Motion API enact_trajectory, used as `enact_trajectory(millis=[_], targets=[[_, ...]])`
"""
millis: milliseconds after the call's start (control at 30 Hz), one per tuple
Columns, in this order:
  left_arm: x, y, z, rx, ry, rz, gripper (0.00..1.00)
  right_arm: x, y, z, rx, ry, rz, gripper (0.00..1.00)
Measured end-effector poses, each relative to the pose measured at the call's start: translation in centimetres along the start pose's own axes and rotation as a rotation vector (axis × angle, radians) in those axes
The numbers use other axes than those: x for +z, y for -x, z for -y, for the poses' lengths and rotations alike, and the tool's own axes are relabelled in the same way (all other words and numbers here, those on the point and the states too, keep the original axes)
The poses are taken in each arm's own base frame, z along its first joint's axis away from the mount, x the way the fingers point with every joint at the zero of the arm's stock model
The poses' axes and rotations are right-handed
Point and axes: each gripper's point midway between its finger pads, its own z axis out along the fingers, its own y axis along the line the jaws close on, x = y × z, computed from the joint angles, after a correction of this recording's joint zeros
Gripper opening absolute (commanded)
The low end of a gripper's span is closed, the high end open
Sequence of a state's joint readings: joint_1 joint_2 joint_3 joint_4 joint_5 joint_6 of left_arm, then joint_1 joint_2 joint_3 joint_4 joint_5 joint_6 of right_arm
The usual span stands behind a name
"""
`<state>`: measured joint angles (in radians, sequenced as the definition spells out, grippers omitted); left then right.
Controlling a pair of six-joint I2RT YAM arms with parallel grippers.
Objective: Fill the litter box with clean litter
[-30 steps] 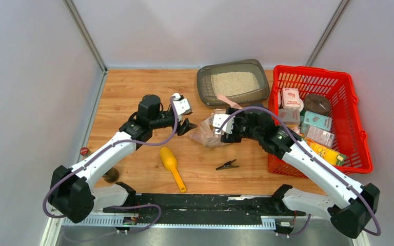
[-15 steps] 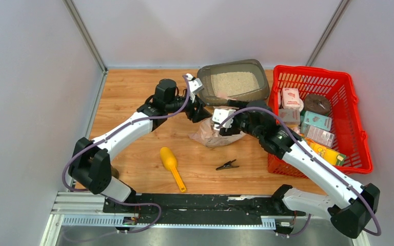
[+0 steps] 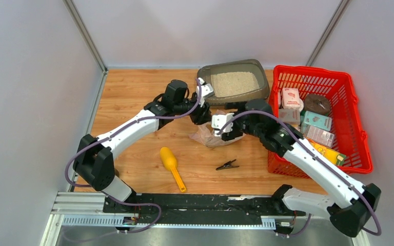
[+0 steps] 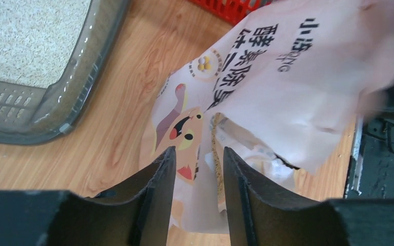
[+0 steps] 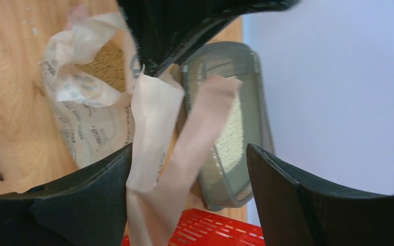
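The litter box (image 3: 233, 82) stands at the table's back with clean litter (image 3: 235, 82) spread in it; it also shows in the left wrist view (image 4: 31, 97) and the right wrist view (image 5: 251, 102). A pale pink litter bag (image 3: 208, 134) lies crumpled in front of it, holding brownish granules (image 5: 105, 64). My left gripper (image 3: 202, 110) is at the bag's top; its jaws (image 4: 199, 154) stand apart with a bag fold (image 4: 297, 77) between them, not pinched. My right gripper (image 3: 223, 127) is open wide (image 5: 190, 151) around a loose strip of the bag (image 5: 154, 133).
A red mesh basket (image 3: 313, 69) with boxes and packets stands at the right, close to my right arm. A yellow scoop (image 3: 170, 163) and a black clip (image 3: 227, 165) lie on the wood near the front.
My left arm has swung right and away from me, from the table's middle to the bag's top beside the litter box. The right gripper has barely moved.
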<state>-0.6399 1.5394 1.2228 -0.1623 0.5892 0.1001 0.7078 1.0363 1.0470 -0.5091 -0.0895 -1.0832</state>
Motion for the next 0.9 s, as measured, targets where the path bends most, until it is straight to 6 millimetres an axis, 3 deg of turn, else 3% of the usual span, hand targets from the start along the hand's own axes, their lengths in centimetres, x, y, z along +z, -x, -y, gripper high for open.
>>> enact_trajectory(millis=[100,167,200,233,300,367,433,633,900], targets=[[0.2,-0.7,-0.4,0.001,0.013,-0.036,0.29,1.5,-1.0,-1.5,0.016,0.083,-0.048,0.7],[0.4,-0.8,-0.7,0.006,0.019,-0.055,0.18,2.0,-1.8,-2.6,0.023,0.126,-0.082,0.55],[0.4,-0.8,-0.9,0.01,0.021,-0.063,0.07,2.1,-2.1,-2.9,0.024,0.139,-0.096,0.5],[0.4,-0.6,-1.0,0.016,0.023,-0.066,0.01,2.1,-2.4,-3.1,0.023,0.148,-0.108,0.38],[0.3,-0.4,-1.0,0.028,0.024,-0.07,0.0,1.8,-2.7,-3.3,0.017,0.161,-0.125,0.28],[0.3,-0.3,-1.1,0.045,0.026,-0.07,0.0,1.4,-2.8,-3.2,0.015,0.164,-0.139,0.09],[0.2,-0.3,-1.1,0.055,0.025,-0.073,0.0,0.9,-2.9,-2.8,0.016,0.161,-0.144,0.0],[0.3,0.5,-0.7,0.097,-0.005,-0.049,0.0,-0.2,-3.3,-2.0,0.056,0.164,-0.133,0.0],[1.5,3.7,-1.7,0.188,-0.026,0.003,0.02,-1.4,-4.1,0.4,0.13,0.18,-0.11,0.0]])
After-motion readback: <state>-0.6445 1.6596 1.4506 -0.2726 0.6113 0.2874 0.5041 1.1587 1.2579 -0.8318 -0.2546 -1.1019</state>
